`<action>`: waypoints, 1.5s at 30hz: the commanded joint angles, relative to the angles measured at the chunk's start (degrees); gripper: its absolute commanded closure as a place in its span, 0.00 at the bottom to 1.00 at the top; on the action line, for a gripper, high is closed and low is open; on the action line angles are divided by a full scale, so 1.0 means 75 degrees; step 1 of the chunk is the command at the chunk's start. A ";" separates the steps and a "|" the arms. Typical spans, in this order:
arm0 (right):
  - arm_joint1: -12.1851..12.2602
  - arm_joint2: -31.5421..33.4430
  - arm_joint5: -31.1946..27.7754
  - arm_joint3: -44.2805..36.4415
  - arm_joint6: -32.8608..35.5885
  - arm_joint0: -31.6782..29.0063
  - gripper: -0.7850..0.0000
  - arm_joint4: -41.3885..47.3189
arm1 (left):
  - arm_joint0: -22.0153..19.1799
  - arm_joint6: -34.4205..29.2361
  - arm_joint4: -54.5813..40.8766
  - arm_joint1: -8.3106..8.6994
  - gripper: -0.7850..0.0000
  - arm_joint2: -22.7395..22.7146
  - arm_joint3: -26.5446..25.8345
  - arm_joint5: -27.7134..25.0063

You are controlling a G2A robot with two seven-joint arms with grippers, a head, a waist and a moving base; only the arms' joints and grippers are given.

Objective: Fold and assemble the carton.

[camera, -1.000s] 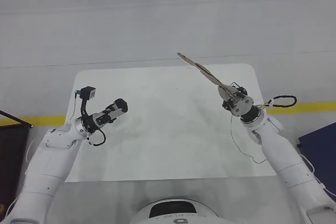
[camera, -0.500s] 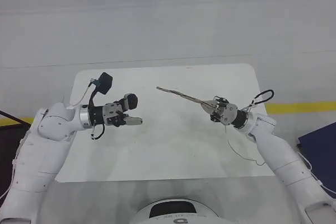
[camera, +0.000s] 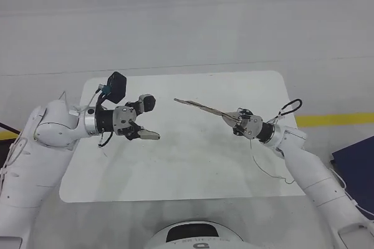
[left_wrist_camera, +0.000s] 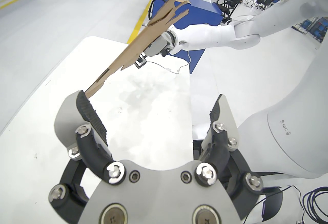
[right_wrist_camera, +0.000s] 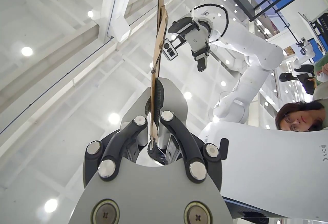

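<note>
- The right gripper (right_wrist_camera: 155,93) was clenched on one margin of the carton (right_wrist_camera: 161,17), a flattened brown cardboard blank pinched edge-on between the pads.
- From that grip the carton projected over the counter (camera: 193,165), held clear of the surface, with its free end directed toward the opposite arm.
- The left gripper (left_wrist_camera: 150,104) was released, its fingers spread wide and grasping nothing. It hung above the counter's left part, facing the carton's free end.
- In the top view a small gap separated that free end from the nearer finger. In the left wrist view the two seemed to meet, so contact could not be confirmed.
- Step in hand, as judged: presentation of the blank for a two-handed hold. The panels lay flat against each other, only the slotted flaps splayed slightly, and no fold had yet been made.
- Next move, as judged: the left gripper would need to close the gap, line its open pads with the thin edge and pinch the free end squarely. The board could then be opened between the two arms without buckling.
</note>
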 commanded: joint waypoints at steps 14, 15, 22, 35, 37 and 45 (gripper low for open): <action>0.0110 -0.1683 0.3518 0.0352 -0.2307 0.0728 1.00 0.3369 | -0.0145 0.0147 -0.1161 0.0248 0.00 0.0631 0.0508 -0.0149; 0.0169 -0.1987 0.3518 0.0412 -0.2521 0.0866 1.00 0.3564 | -0.0243 0.0160 -0.1146 0.0285 0.00 0.0787 0.0525 -0.0162; 0.0737 -0.3524 0.3518 0.0279 -0.3465 0.1730 1.00 0.5233 | -0.0897 0.0232 -0.1163 0.0537 0.00 0.1657 0.0895 -0.0234; 0.1437 -0.4687 0.3518 0.0059 -0.3585 0.2718 1.00 0.6558 | -0.1857 0.0399 -0.1142 0.0824 0.32 0.2940 0.1002 -0.0400; 0.1483 -0.4800 0.3518 0.0049 -0.3561 0.2802 1.00 0.6595 | -0.1931 0.0399 -0.1067 0.0836 0.34 0.3000 0.1033 -0.0400; 0.1551 -0.5290 0.3518 0.0105 -0.3444 0.3076 1.00 0.6711 | -0.2205 0.0400 -0.1121 0.0693 0.22 0.3380 0.1031 -0.0400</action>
